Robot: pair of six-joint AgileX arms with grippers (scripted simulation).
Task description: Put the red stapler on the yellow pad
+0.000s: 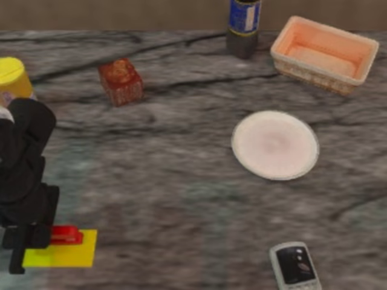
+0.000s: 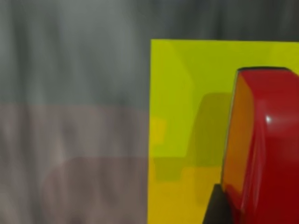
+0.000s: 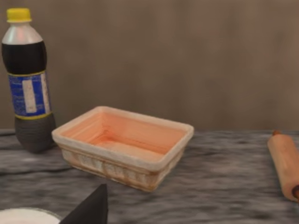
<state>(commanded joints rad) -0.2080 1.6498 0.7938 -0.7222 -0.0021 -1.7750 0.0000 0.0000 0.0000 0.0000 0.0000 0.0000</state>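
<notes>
Most of it looks done: red stapler [image 1: 66, 235] sits over the yellow pad [image 1: 75, 252], left gripper [image 1: 27, 238] fingers clamped on it, release pending.

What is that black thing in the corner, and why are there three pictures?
The black thing is a robot arm's left gripper. One camera looks down from above; two ride on the arms' wrists. The arm is over the yellow pad, where the red stapler sits. The left wrist camera shows both up close. Also on the table: a white plate, a basket, a cola bottle, a phone, a reddish box and a yellow-lidded canister. The right wrist camera shows a rolling pin too.
</notes>
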